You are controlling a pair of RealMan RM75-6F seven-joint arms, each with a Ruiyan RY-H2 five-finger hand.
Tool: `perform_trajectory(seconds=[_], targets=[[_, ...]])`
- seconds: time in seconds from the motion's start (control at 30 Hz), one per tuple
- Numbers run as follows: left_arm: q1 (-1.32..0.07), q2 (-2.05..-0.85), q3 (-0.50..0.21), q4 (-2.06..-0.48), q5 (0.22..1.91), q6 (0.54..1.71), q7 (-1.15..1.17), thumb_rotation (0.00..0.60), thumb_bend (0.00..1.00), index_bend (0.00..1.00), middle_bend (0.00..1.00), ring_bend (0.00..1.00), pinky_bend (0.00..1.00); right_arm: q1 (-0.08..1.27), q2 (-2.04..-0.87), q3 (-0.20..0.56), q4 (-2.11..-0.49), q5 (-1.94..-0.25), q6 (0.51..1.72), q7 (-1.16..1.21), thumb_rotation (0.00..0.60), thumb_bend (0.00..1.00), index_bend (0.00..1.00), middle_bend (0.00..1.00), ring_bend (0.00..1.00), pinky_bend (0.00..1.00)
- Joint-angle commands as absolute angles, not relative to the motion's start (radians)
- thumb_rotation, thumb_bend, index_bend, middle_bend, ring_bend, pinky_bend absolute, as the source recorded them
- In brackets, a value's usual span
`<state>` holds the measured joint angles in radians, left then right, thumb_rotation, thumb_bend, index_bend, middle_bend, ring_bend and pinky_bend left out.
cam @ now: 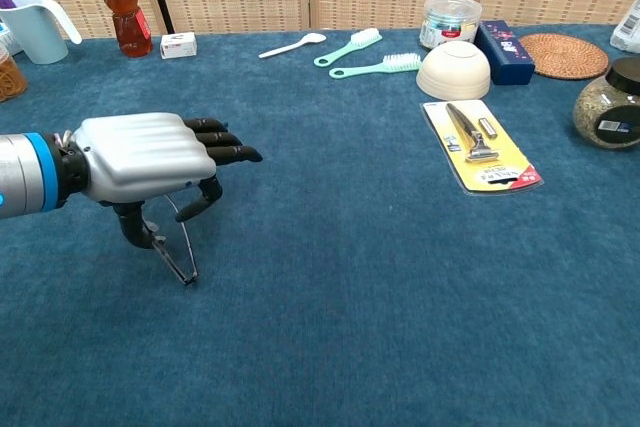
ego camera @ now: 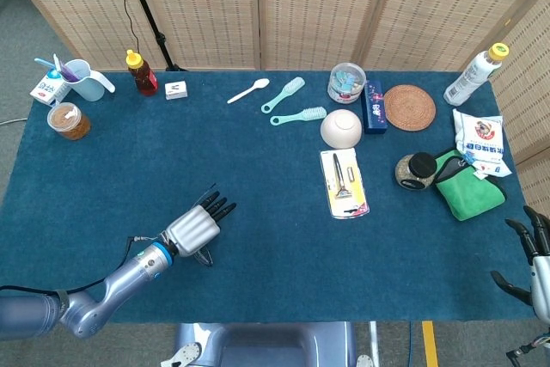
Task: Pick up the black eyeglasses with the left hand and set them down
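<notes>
Eyeglasses (cam: 178, 252) hang beneath the left hand (cam: 140, 162) at the lower left of the chest frame, pinched from above by thumb and a curled finger while the other fingers (cam: 225, 142) stretch forward; the lowest tip of the frame seems to touch or nearly touch the blue bench (cam: 380, 277). The hold looks thin and off-centre, so the glasses could swing or slip out sideways, and if lowered tilted they may tip onto a lens. The right hand (ego camera: 531, 259), lower right of the head frame, is spread and holds nothing.
</notes>
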<state>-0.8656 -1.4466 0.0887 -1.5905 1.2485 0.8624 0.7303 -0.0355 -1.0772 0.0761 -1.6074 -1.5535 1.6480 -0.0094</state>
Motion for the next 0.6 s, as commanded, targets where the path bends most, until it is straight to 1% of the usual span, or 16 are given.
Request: perform_trajectory(seconds=[0.03, 0.17, 0.2, 0.27, 0.33, 0.43, 0.53, 0.6], targets=[[-0.864, -1.449, 0.081, -1.588, 1.254, 0.869, 0.727, 0.600, 0.08, 0.61, 0.00, 0.00, 0.00, -0.035, -1.078, 0.077, -1.606, -1.553, 1.649, -0.008, 0.600, 0.04, 0.20, 0.07, 0.10, 0.23], [-0.868, -1.446, 0.073, -1.587, 1.248, 0.858, 0.729, 0.600, 0.08, 0.57, 0.00, 0.00, 0.00, -0.035, -1.078, 0.077, -1.603, -1.549, 1.645, -0.005, 0.600, 0.04, 0.20, 0.07, 0.10, 0.23], [-0.869, -1.446, 0.071, -1.587, 1.247, 0.857, 0.730, 0.600, 0.08, 0.55, 0.00, 0.00, 0.00, -0.035, -1.079, 0.078, -1.602, -1.548, 1.645, -0.004, 0.600, 0.04, 0.20, 0.07, 0.10, 0.23], [-0.868, -1.442, 0.069, -1.593, 1.244, 0.855, 0.729, 0.600, 0.08, 0.49, 0.00, 0.00, 0.00, -0.035, -1.079, 0.078, -1.600, -1.548, 1.646, -0.002, 0.600, 0.04, 0.20, 0.07, 0.10, 0.23], [-0.867, -1.437, 0.067, -1.599, 1.246, 0.859, 0.728, 0.600, 0.08, 0.40, 0.00, 0.00, 0.00, -0.035, -1.079, 0.079, -1.599, -1.548, 1.646, -0.001, 0.600, 0.04, 0.20, 0.07, 0.10, 0.23], [-0.863, -1.416, 0.063, -1.623, 1.245, 0.862, 0.715, 0.600, 0.08, 0.33, 0.00, 0.00, 0.00, -0.033, -1.080, 0.080, -1.597, -1.549, 1.643, -0.001, 0.600, 0.04, 0.20, 0.07, 0.10, 0.23], [-0.862, -1.383, 0.059, -1.658, 1.235, 0.854, 0.694, 0.600, 0.08, 0.29, 0.00, 0.00, 0.00, -0.030, -1.082, 0.081, -1.596, -1.551, 1.641, 0.000, 0.600, 0.04, 0.20, 0.07, 0.10, 0.23], [-0.861, -1.357, 0.059, -1.681, 1.236, 0.850, 0.681, 0.600, 0.08, 0.29, 0.00, 0.00, 0.00, -0.028, -1.082, 0.082, -1.596, -1.551, 1.640, 0.001, 0.600, 0.04, 0.20, 0.07, 0.10, 0.23]])
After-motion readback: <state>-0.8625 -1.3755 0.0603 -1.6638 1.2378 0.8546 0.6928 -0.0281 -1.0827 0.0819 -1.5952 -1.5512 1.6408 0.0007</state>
